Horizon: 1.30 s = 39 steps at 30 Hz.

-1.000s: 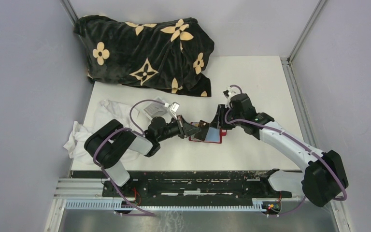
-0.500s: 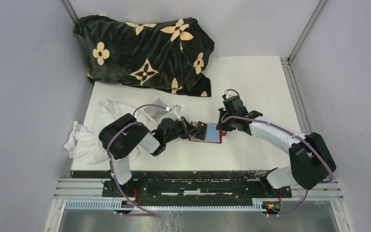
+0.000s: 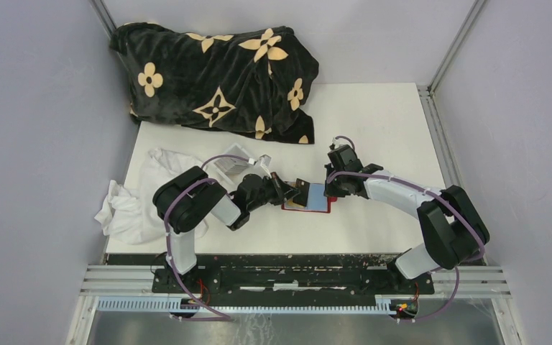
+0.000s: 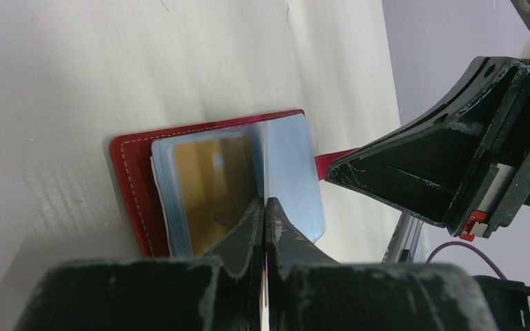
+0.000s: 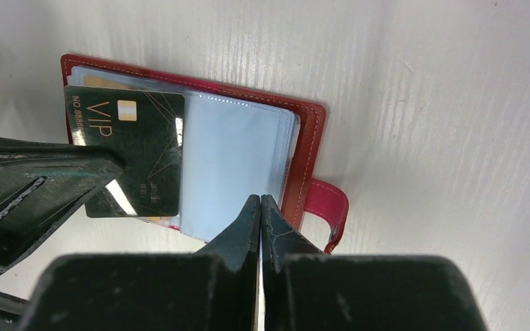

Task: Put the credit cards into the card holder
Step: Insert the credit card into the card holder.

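Observation:
The red card holder [image 3: 316, 198] lies open on the table, clear sleeves up, and shows in the left wrist view [image 4: 128, 186] and the right wrist view [image 5: 305, 148]. A yellow-orange card [image 4: 210, 183] sits in a left sleeve. My left gripper [image 3: 292, 190] [image 4: 264, 203] is shut on a dark grey "VIP" credit card [image 5: 134, 148], held edge-on over the holder's left half. My right gripper [image 3: 328, 187] [image 5: 260, 200] is shut, its tips at the near edge of the right-hand sleeves, beside the snap tab [image 5: 328, 207].
A black blanket with tan flowers [image 3: 215, 72] is heaped at the back left. A white cloth [image 3: 133, 198] lies at the left edge. A clear plastic box [image 3: 231, 166] stands just behind my left arm.
My right arm has folded down and lowered its gripper onto the holder's right side. My left arm has shifted right, still holding the dark card over the holder.

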### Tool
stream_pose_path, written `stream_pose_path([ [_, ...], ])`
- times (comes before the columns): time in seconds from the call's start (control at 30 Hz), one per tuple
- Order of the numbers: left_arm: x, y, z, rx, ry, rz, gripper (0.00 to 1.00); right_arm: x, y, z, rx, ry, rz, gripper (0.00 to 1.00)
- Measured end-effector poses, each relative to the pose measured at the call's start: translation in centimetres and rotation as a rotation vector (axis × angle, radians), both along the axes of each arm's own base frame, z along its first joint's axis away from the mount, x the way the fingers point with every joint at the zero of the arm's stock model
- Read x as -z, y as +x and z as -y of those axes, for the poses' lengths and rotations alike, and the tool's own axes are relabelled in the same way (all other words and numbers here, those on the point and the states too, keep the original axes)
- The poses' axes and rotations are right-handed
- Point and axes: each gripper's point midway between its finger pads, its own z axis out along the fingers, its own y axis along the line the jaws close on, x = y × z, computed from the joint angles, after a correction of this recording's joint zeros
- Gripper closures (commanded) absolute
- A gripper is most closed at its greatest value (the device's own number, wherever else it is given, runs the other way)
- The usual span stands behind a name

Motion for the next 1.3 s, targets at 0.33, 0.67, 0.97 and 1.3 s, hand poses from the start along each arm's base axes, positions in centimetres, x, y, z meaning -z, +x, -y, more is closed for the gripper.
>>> stream_pose_path([
  [0.33,0.3,-0.2,-0.1,-0.062,-0.015,-0.042,0.97,0.4,0.3,0.5,0.019,-0.022,-0.001,0.99],
  [0.67,0.2,-0.7,0.5,-0.064,-0.044,-0.081,0.97,1.2,0.4,1.1,0.035,-0.04,-0.02,0.99],
  [0.97,0.3,-0.8,0.5,-0.081,-0.069,-0.132,0.97,1.7,0.4,1.3,0.041,-0.047,-0.033,0.99],
  [1.3,-0.1,-1.1,0.8,-0.09,-0.116,-0.179,0.97,1.9,0.5,1.4,0.044,-0.042,-0.035,0.99],
])
